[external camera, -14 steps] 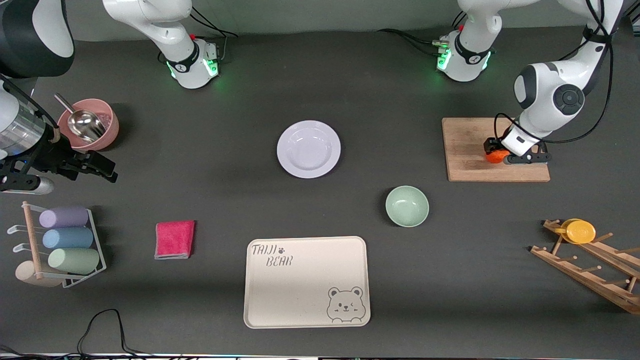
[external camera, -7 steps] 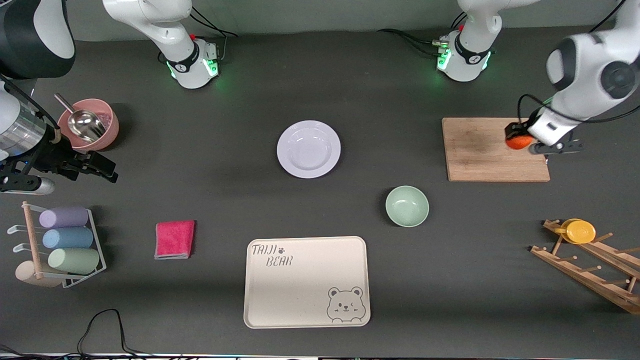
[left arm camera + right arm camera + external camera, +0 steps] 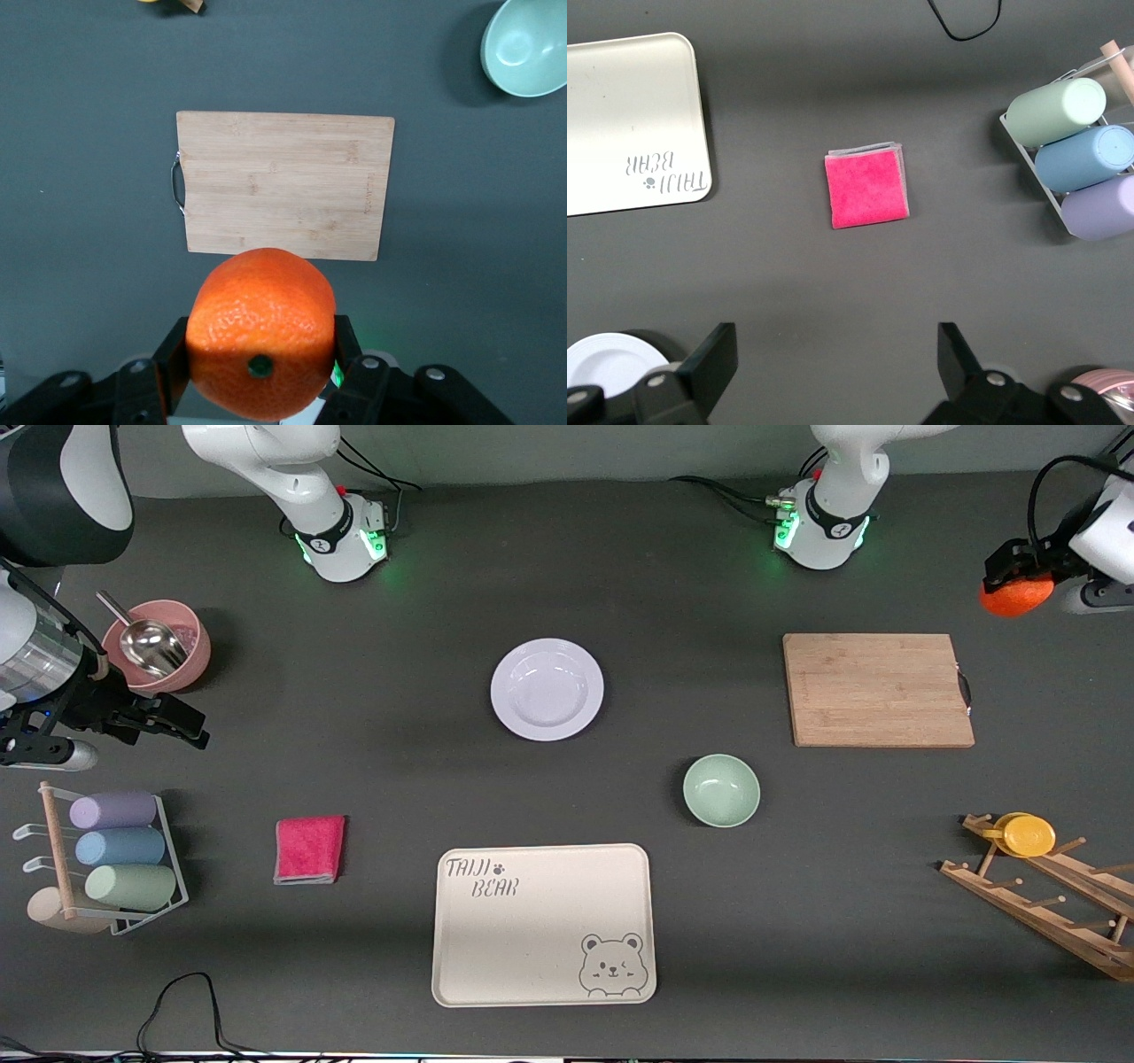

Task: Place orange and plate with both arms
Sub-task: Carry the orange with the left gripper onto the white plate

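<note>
Since the earlier frames the orange (image 3: 1016, 597) has been lifted off the cutting board (image 3: 877, 690) and carried up toward the corner of the worktop (image 3: 399, 779) at the left arm's end, on the robots' edge. It is clamped in the left pincer (image 3: 1019, 584), held in the air over bare worktop just off the board's edge. The board now lies bare.

The left wrist view shows what the front view does not: the orange (image 3: 260, 332) is gripped from both sides by the dark fingers (image 3: 173, 354), its stem end turned to the camera, with the board (image 3: 283, 184) and the green bowl (image 3: 527, 46) below it.

The right pincer (image 3: 173, 726) hangs spread and empty over the right arm's end of the worktop, waiting, beside the pink cup with a metal scoop (image 3: 158, 645). Its wrist view shows the pink cloth (image 3: 866, 188), the tray's corner (image 3: 633, 124) and the rack of pastel cups (image 3: 1072, 159).

The plate (image 3: 547, 689) is seen mid-worktop, apart from both pincers, with nothing on it. The bowl (image 3: 721, 790) sits between the plate and the board, nearer the front edge. A wooden peg rack (image 3: 1045, 895) with a yellow mug (image 3: 1026, 835) stands near the front corner at the left arm's end.
</note>
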{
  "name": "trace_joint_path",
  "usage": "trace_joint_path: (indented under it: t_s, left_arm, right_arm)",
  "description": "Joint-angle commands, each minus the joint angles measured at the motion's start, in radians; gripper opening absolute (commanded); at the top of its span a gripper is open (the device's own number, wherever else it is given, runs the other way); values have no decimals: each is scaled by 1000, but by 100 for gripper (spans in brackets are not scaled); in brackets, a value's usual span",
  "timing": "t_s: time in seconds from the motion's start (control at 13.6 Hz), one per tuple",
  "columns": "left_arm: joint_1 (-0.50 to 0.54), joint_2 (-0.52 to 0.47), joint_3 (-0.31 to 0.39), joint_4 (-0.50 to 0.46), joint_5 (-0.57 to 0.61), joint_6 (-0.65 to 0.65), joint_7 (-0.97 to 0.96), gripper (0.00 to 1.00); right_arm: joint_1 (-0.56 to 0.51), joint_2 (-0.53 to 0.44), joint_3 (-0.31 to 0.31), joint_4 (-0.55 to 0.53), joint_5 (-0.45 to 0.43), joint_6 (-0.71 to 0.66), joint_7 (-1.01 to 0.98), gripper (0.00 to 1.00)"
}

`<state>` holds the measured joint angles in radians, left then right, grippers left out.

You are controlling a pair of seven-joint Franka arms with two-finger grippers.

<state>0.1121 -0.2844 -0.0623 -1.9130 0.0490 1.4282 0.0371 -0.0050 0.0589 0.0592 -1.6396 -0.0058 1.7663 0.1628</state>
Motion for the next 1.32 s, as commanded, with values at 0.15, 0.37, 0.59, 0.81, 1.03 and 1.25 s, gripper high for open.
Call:
trace_joint_path:
  t_s: [0.15,0.37,0.59,0.81,1.03,1.25]
  left_arm:
    - [-14,45,-127,42,-30,-19,-133,0]
    - [-37,82,-357,45,-133,46,-403,0]
    - [-45,248,-636,119,-143,171,-741,0]
    - [-200,479,-706,228,-42,271,-1026,0]
    - [-378,681,-703,333,89,320,-1241,0]
    - [-482,819,-700,382,195,392,-1365,0]
  right_arm:
    - [7,-8,-4,-11,-14,10,32,100]
    - [7,-8,-7,-17,-11,18,32,100]
    - [4,-8,-7,-20,-8,24,32,100]
    - [4,-10,-7,-25,-5,24,32,100]
    - [4,-10,-9,-25,-3,24,32,100]
    - [8,-11,-7,-25,-2,24,50,100]
